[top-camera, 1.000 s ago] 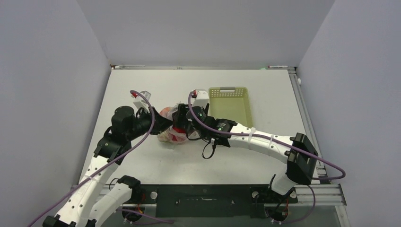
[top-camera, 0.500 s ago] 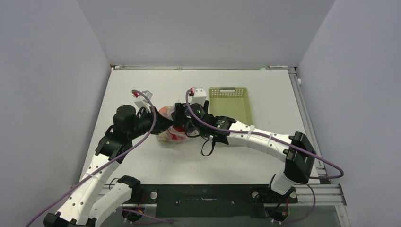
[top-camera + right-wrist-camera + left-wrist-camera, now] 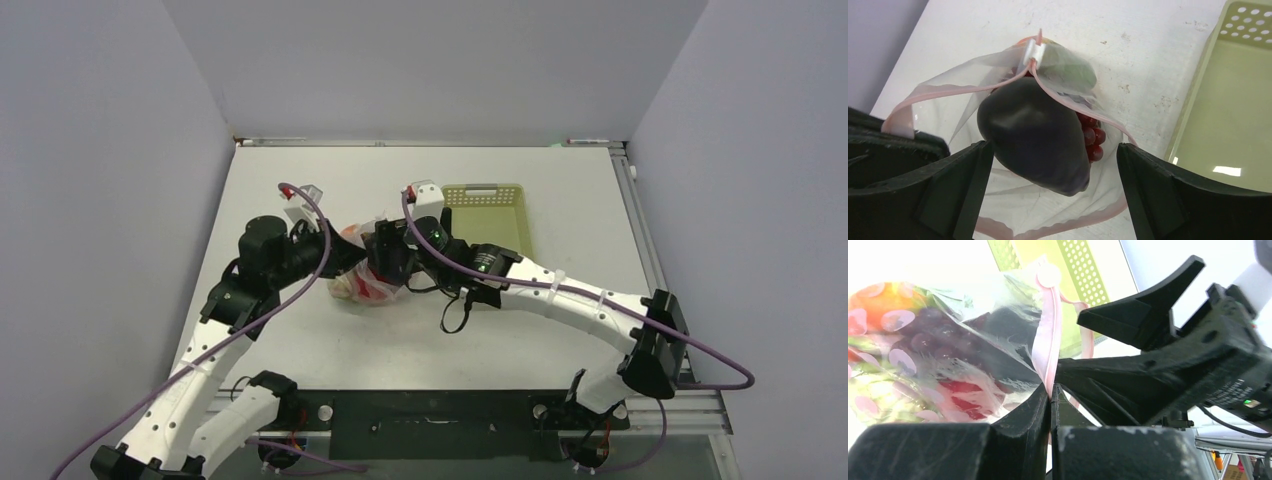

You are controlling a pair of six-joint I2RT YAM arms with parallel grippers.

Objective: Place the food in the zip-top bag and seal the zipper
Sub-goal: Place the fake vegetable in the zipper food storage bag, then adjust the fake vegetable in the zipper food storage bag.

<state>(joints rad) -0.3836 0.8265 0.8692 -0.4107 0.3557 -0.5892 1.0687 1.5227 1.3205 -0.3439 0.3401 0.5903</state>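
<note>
The zip-top bag [image 3: 362, 283] lies at mid-table, holding red, orange and green food. My left gripper [image 3: 1050, 390] is shut on the pink zipper [image 3: 1048, 340] at the bag's mouth edge and holds it up. In the top view it [image 3: 338, 262] is at the bag's left. My right gripper [image 3: 1054, 150] is open over the bag's open mouth. The dark purple eggplant [image 3: 1035, 132] sits between its fingers [image 3: 968, 170] without touching them, fully inside the bag. Dark red grapes [image 3: 1091, 135] lie beside it. The white zipper slider [image 3: 1032, 50] is at the mouth's far end.
The pale green slatted basket [image 3: 488, 218] stands just right of the bag, and also shows in the right wrist view [image 3: 1228, 105]. The right arm [image 3: 560, 295] stretches across the table's right half. My left gripper's body [image 3: 883, 150] is close beside the right gripper.
The right arm has stretched out more, its elbow swinging right. The right gripper has stayed over the bag's mouth. The left gripper has kept its hold on the zipper.
</note>
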